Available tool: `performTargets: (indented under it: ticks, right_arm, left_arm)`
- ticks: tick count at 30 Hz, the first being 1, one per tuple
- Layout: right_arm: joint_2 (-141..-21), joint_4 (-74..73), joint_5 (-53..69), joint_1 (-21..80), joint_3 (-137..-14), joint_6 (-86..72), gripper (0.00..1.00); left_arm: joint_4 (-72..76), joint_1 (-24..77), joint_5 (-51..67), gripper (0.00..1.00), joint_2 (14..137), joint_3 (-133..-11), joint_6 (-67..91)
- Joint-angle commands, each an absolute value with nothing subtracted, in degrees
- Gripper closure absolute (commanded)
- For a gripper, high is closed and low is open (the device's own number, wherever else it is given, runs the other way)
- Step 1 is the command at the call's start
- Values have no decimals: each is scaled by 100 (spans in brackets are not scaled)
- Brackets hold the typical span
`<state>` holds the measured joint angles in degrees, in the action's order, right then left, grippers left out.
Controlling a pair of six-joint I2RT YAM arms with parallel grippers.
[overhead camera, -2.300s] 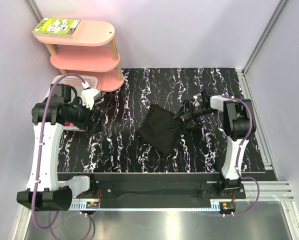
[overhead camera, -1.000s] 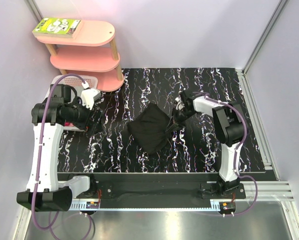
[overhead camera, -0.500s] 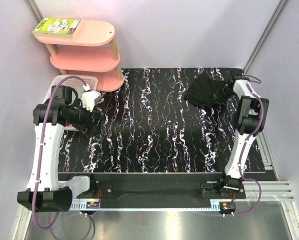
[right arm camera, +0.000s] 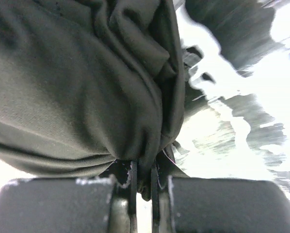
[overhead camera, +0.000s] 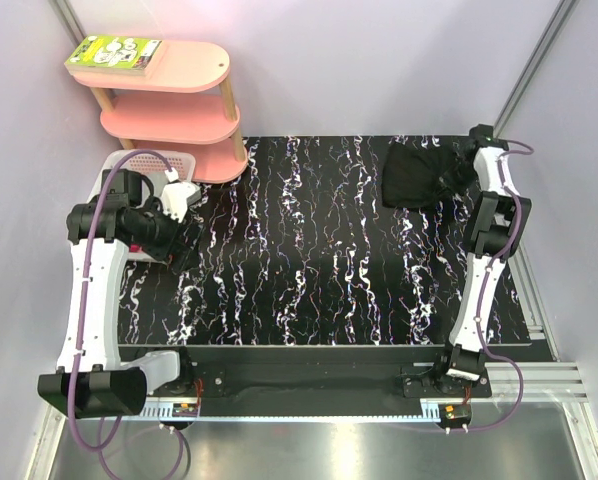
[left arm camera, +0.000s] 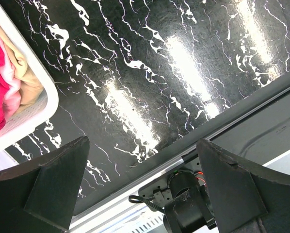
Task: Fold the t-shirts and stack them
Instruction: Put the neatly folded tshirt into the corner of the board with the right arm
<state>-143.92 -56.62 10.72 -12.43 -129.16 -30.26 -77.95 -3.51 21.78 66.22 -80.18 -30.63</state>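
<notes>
Two pincers: right pincer (right arm camera: pixel 144 180) clamped on the black t-shirt (right arm camera: pixel 67 82), left pincer (left arm camera: pixel 142 143) spread wide.

Black white-veined table (overhead camera: pixel 309 280), t-shirt (overhead camera: pixel 414 178) at far-right corner

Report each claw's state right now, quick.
Left claw: open, holding nothing.
Right claw: closed, pinching a fold of the black t-shirt.
</notes>
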Motion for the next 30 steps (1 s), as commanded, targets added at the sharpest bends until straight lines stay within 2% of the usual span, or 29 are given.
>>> performTargets:
  ticks: [1,6,8,9,10,12,13,16,22,27,30]
  right_arm:
    - [-14836,-6459,-219,-1476,-13701,-2936,100]
    - [-15020,-6662,-255,-1591,-14272,-2857,100]
    - [-15099,-6758,-211,-1600,-14475,-2778,94]
    - [-15091,-6759,-220,-1600,-14484,-2708,87]
    - [-15082,-6759,-211,-1600,-14450,-2655,72]
    - [-15021,-6759,-176,-1600,-14388,-2497,64]
    - [-15003,-6759,-167,-1600,-14309,-2435,57]
    - [-14845,-6768,-202,-1600,-14099,-2294,0]
    - [-14257,-6864,-404,-1582,-13992,-2232,0]
    - [-13335,-7119,-598,-1424,-14430,-2417,0]
    - [-12562,-7180,-484,-1066,-14197,-2522,0]
  left_arm:
    - [-7822,-430,2153,1,6618,-8016,-3234]
    - [-7857,-475,2153,1,6565,-7945,-3287]
    - [-7849,-475,2180,1,6565,-7928,-3287]
    - [-7849,-483,2214,1,6565,-7919,-3278]
    - [-7849,-475,2232,1,6583,-7910,-3252]
    - [-7849,-483,2320,1,6618,-7901,-3226]
    - [-7857,-483,2346,1,6627,-7901,-3217]
    - [-7857,-475,2443,1,6636,-7919,-3190]
    - [-7858,-475,2557,1,6627,-8059,-3112]
    - [-7831,-475,2698,1,6636,-8253,-2962]
    - [-7831,-475,2733,1,6645,-8393,-2892]
